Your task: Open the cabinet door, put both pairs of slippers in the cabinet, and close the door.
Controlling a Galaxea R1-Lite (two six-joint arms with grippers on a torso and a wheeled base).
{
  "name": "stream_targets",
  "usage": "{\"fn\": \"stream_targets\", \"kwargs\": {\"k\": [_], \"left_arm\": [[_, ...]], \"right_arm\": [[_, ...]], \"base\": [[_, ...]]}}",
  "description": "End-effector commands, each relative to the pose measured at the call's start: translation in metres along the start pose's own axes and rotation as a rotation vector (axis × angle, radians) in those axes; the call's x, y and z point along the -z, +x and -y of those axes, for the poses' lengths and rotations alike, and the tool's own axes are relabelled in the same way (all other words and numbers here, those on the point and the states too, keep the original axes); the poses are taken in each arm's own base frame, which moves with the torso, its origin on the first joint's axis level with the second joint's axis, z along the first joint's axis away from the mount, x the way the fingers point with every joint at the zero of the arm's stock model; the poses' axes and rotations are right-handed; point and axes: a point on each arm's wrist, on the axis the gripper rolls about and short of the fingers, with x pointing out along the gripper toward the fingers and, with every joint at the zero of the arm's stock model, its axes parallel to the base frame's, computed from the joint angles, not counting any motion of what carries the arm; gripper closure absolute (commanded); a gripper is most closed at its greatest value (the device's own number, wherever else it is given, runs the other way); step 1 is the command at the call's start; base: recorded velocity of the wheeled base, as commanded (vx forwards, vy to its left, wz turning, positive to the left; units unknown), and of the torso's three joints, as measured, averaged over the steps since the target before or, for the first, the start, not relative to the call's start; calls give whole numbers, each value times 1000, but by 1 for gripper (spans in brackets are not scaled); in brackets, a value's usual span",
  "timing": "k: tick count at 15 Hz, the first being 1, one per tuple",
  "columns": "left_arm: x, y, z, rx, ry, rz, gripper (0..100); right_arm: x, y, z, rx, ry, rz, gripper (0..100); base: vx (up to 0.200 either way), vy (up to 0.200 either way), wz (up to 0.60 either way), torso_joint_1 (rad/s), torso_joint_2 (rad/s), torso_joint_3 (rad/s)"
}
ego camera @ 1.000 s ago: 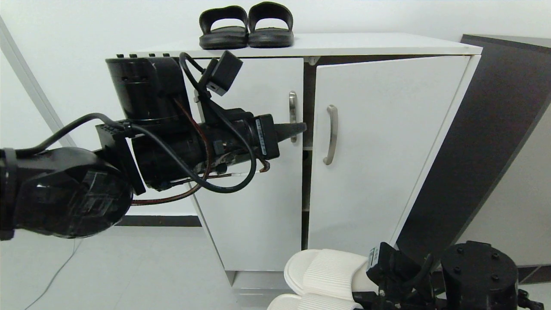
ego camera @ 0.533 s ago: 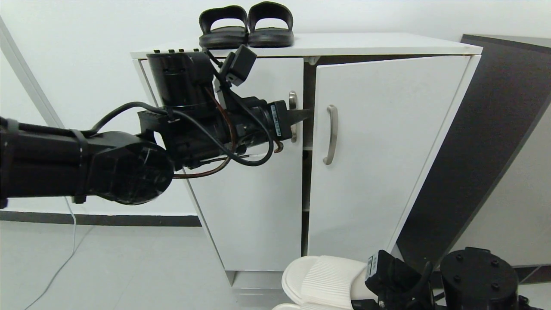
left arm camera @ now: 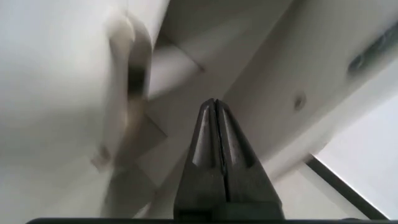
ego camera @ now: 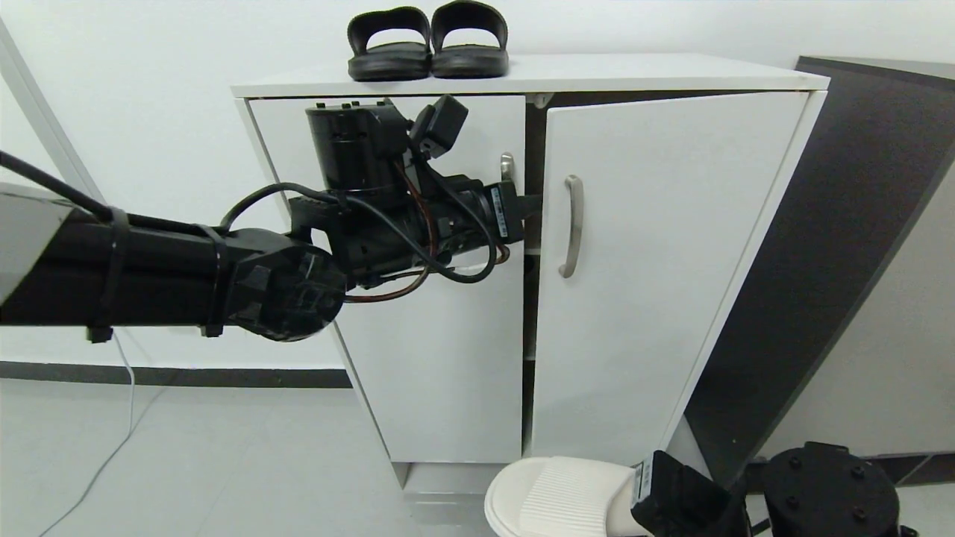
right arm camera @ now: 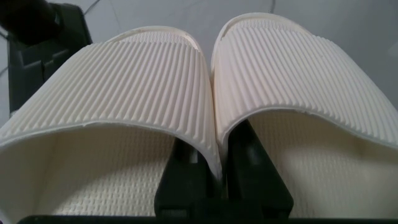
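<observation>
left gripper (ego camera: pixel 533 203) is up at the front of the cabinet (ego camera: pixel 634 71), its two fingers pressed flat together with nothing between them. the tip sits in the dark gap between the cabinet's left door (ego camera: pixel 440 358) and right door (ego camera: pixel 656 261). the left door's handle (ego camera: pixel 507 164) is just beside the gripper, partly hidden behind it. in the left wrist view the closed gripper (left arm camera: pixel 216 102) points at that gap, with the handle (left arm camera: pixel 134 81) off to one side. the right door's handle (ego camera: pixel 572 226) is near the tip but apart from it.

low at the foot of the cabinet, before the right door, the right gripper (ego camera: pixel 660 485) holds the white slippers (ego camera: pixel 552 496). up close, that gripper (right arm camera: pixel 222 152) pinches the inner walls of the pair (right arm camera: pixel 155 81), one slipper on each side.

the black slippers (ego camera: pixel 427 41) rest side by side on top of the cabinet, above the left door.
</observation>
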Motion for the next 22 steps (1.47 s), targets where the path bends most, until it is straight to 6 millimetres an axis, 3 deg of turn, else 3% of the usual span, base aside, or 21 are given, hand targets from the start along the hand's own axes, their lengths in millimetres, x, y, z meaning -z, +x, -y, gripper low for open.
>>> {"fn": "stream_targets", "kwargs": {"k": [1, 3, 5, 9, 12, 13, 14, 16, 17, 18, 19, 22], "left_arm": [[5, 2, 12, 31, -7, -15, 100], [19, -3, 59, 142, -10, -64, 100], [27, -6, 88, 227, -3, -55, 100], [25, -7, 83, 163, -1, -14, 100], [11, -34, 67, 34, 6, 37, 100], [4, -50, 59, -12, 14, 55, 100], [-1, -84, 48, -81, 29, 70, 100], [1, -142, 37, -218, 69, 75, 100], [9, -182, 39, -337, 75, 64, 100], [13, -198, 40, -397, 77, 59, 100], [27, -243, 49, -580, 82, 61, 100], [66, -312, 76, -883, 110, 114, 100]], "right_arm": [[5, -1, -4, -17, -12, -18, 100], [9, -3, -9, -37, -50, -32, 100], [12, -6, -17, -67, -75, -35, 100], [10, -6, -17, -67, -84, -8, 100], [6, 4, 2, 10, -47, -4, 100], [5, 7, 16, 70, -22, -1, 100], [3, 11, 34, 156, 21, 7, 100], [-5, 20, 53, 262, 90, 37, 100], [-8, 27, 59, 317, 116, 50, 100], [-9, 30, 61, 342, 128, 54, 100], [-9, 38, 67, 405, 148, 55, 100], [-9, 47, 75, 492, 154, 56, 100]], "base": [[-200, 0, 0, -2, 2, 2], [-200, 0, 0, -2, 5, 2], [-200, 0, 0, 0, 7, -2], [-100, 0, 0, 1, 0, 0], [0, 0, 0, 0, 0, 0], [0, 0, 0, 0, 0, 0], [0, 0, 0, 0, 0, 0], [0, 0, 0, 0, 0, 0], [0, 0, 0, 0, 0, 0], [0, 0, 0, 0, 0, 0], [0, 0, 0, 0, 0, 0], [0, 0, 0, 0, 0, 0]]}}
